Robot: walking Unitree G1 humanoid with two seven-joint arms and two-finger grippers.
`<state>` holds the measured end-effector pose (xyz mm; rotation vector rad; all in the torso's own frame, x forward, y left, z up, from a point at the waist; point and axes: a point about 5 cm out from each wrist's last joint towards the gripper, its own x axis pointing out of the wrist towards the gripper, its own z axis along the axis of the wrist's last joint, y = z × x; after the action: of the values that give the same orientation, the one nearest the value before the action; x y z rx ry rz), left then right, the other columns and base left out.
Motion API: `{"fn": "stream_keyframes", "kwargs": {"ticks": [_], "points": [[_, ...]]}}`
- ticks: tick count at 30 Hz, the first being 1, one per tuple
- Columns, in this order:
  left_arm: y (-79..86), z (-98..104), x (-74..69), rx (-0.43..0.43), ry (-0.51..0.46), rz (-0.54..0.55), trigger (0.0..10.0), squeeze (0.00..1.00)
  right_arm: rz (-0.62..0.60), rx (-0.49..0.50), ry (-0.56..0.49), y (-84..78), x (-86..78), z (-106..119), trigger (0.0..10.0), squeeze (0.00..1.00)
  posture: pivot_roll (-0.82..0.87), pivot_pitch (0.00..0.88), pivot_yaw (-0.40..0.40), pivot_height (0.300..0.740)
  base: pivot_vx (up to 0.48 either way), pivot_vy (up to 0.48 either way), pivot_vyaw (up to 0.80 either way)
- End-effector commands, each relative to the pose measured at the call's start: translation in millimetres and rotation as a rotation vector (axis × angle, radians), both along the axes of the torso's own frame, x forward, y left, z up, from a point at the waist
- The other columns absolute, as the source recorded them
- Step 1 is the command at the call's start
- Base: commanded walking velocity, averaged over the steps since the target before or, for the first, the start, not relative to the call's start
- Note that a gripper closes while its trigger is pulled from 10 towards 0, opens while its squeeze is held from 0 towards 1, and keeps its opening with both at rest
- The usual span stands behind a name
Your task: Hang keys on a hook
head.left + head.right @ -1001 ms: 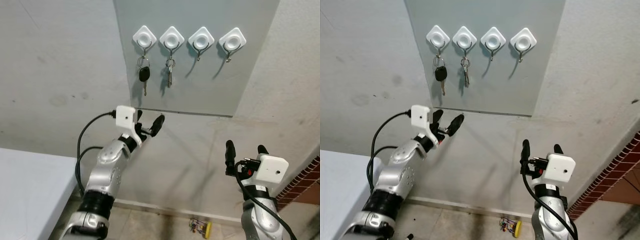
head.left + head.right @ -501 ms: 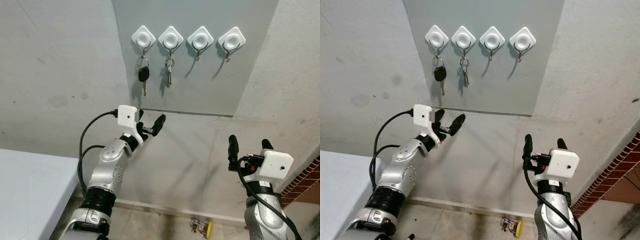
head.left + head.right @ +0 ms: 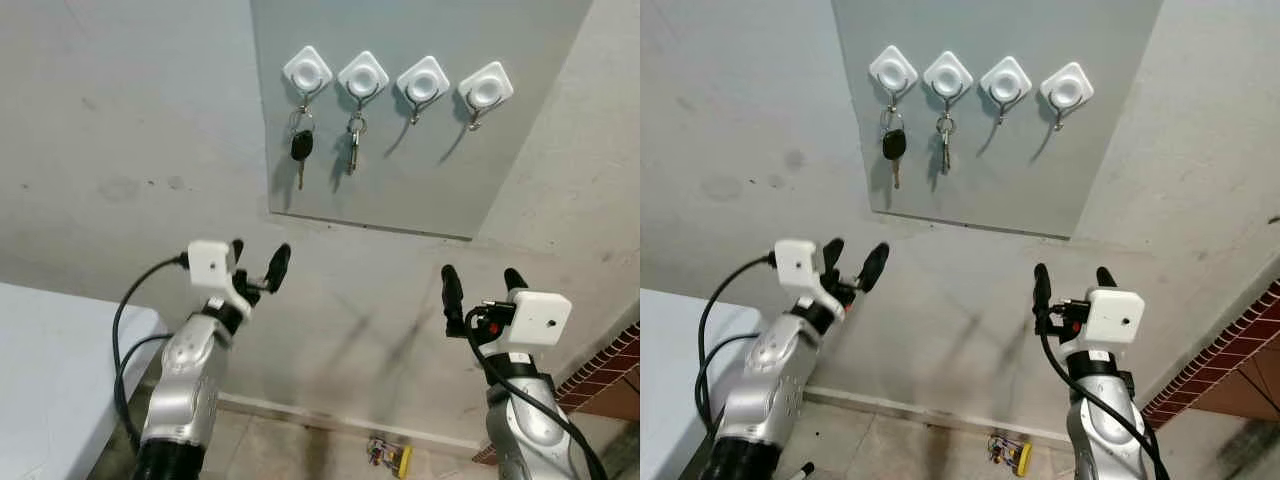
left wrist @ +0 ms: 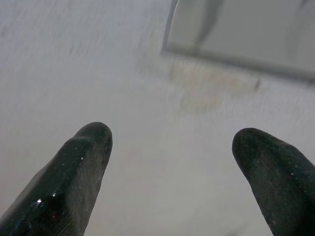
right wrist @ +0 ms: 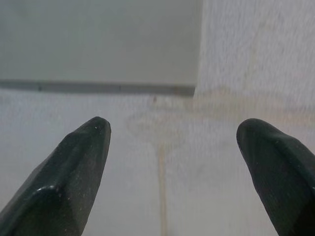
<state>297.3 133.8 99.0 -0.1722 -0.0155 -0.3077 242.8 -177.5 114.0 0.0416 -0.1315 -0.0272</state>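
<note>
A grey panel [image 3: 420,180] on the wall carries a row of white hooks. A black car key [image 3: 299,148] hangs from the leftmost hook [image 3: 307,73]. A bunch of metal keys [image 3: 352,155] hangs from the second hook [image 3: 363,76]. The two hooks to the right, one [image 3: 422,82] and another [image 3: 485,89], are bare. My left gripper [image 3: 258,266] is open and holds nothing, below and left of the panel. My right gripper [image 3: 482,283] is open too, below the panel's right corner. The panel's lower edge [image 5: 98,86] lies ahead of the right fingers.
A white surface [image 3: 50,370] sits at the lower left. A small yellow and coloured object [image 3: 392,456] lies on the floor by the wall base. Red brickwork [image 3: 605,368] shows at the lower right.
The view has shifted, so the panel sits further right. My left gripper has dropped lower and drawn back leftward from the panel. The right gripper stays about the same.
</note>
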Motion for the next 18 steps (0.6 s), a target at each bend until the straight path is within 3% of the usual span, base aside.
{"fn": "stream_keyframes", "kwargs": {"ticks": [1, 10, 18], "points": [[0.1, 10, 0.6, -0.006, -0.038, -0.006, 10.0, 0.00, 0.012, 0.010, 0.002, 2.9, 0.9, 0, 10.0, 0.00, -0.06, 0.000, 0.002, 0.740, 0.000, 0.000, 0.00], [7.4, 28, 13.5, 0.030, -0.087, 0.007, 10.0, 0.00, 0.029, -0.003, -0.010, 11.3, 8.3, 2, 10.0, 0.00, -0.05, 0.000, 0.006, 0.740, 0.000, 0.000, 0.00], [-0.8, 29, 16.3, 0.033, -0.082, -0.005, 10.0, 0.00, 0.013, -0.007, 0.001, 6.7, 7.6, 0, 10.0, 0.00, -0.05, 0.000, 0.003, 0.740, 0.000, 0.000, 0.80]]}}
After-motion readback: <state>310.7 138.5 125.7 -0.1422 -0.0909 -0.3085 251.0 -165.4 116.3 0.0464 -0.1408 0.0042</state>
